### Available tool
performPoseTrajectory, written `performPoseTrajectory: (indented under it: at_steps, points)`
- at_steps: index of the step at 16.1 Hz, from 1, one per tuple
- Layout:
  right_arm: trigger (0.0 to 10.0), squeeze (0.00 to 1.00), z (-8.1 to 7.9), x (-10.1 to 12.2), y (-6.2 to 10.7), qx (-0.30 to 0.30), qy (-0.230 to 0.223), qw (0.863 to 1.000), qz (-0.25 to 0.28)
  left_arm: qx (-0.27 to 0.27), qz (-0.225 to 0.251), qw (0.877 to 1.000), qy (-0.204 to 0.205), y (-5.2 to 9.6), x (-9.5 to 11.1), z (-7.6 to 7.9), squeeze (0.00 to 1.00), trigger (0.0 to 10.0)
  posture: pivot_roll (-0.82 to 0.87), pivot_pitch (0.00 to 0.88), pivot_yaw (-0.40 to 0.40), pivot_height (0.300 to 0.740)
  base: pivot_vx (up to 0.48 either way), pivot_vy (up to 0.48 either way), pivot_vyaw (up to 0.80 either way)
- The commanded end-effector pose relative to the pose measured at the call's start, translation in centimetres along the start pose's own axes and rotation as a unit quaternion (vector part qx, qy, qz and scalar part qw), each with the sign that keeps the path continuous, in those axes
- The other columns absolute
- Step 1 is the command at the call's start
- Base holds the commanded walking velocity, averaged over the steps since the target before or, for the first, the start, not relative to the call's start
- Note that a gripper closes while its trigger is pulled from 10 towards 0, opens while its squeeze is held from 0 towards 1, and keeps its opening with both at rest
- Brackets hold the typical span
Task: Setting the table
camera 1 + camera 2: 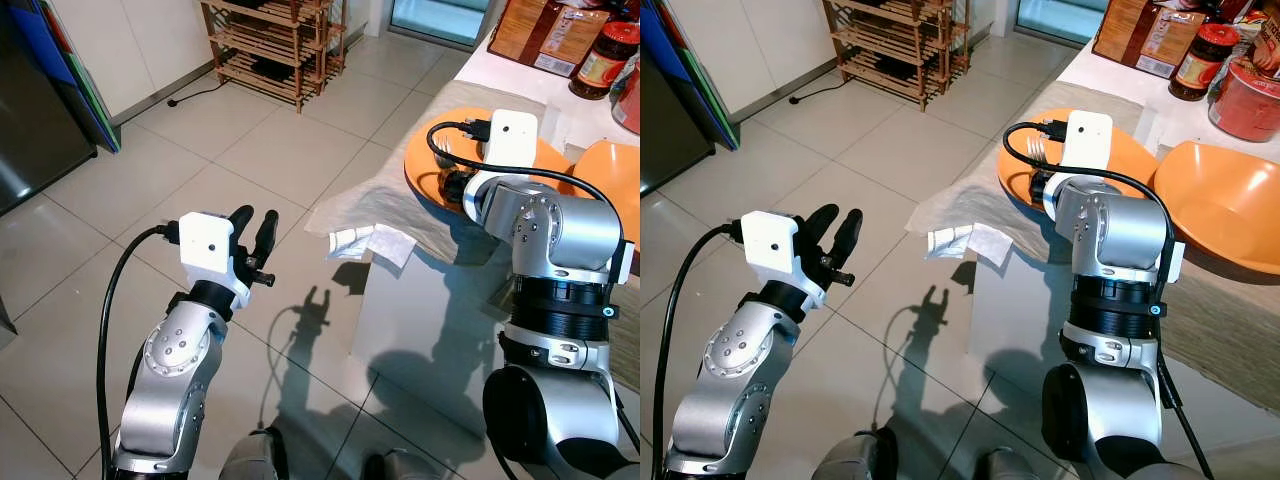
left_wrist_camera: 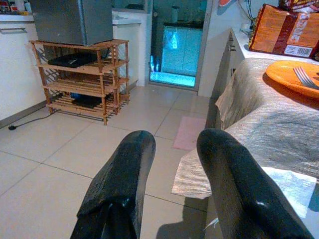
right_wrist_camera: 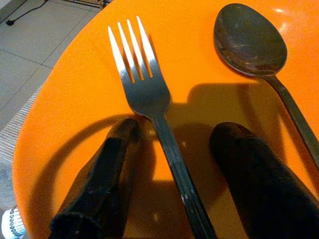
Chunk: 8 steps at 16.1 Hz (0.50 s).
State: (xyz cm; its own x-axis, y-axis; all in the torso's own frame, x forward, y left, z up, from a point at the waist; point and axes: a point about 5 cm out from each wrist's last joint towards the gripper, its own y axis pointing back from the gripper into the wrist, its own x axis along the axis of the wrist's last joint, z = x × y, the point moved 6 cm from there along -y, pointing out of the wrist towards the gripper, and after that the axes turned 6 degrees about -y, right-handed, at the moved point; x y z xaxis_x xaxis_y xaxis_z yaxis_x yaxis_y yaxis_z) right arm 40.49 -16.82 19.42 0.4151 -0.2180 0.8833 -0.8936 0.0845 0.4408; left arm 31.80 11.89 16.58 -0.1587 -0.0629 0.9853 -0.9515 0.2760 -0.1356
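Upper right, on the orange plate (image 3: 60, 99), the fork (image 3: 149, 104) is straddled by the released right pincer (image 3: 174, 149), readied for grasping.

On your right, the table (image 1: 1120, 330) carries a striped cloth (image 1: 1230, 320); on it sit 1 orange plate (image 1: 1140, 150) and 1 orange bowl (image 1: 1225, 205), with jars (image 1: 1198, 62) farther back.

Fork (image 3: 149, 94), spoon (image 3: 251, 40) flat on orange plate (image 3: 65, 99)
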Motion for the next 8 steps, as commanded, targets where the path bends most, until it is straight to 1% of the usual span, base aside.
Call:
performPoseTrajectory:
  at_steps: [1,5,8]
  points:
    - [0.0,0.0,0.13,-0.63,-0.19,-0.003,0.002,1.0,-0.019,0.001,0.002,1.0,-0.002,0.18,0.3,0.05,0.0,10.0,-0.06,0.146,0.022,0.74,0.0,0.0,0.0]
    - [0.0,0.0,0.2,-1.01,-0.21,-0.01,0.025,0.999,-0.023,0.004,-0.001,1.0,-0.002,0.3,0.27,0.02,0.0,10.0,-0.06,0.152,0.019,0.74,0.0,0.0,0.0]
    - [0.0,0.0,0.36,-1.11,-0.25,-0.014,0.027,0.999,-0.024,0.005,-0.002,1.0,-0.002,0.34,0.24,0.0,0.0,10.0,-0.06,0.153,0.018,0.74,0.0,0.0,0.0]
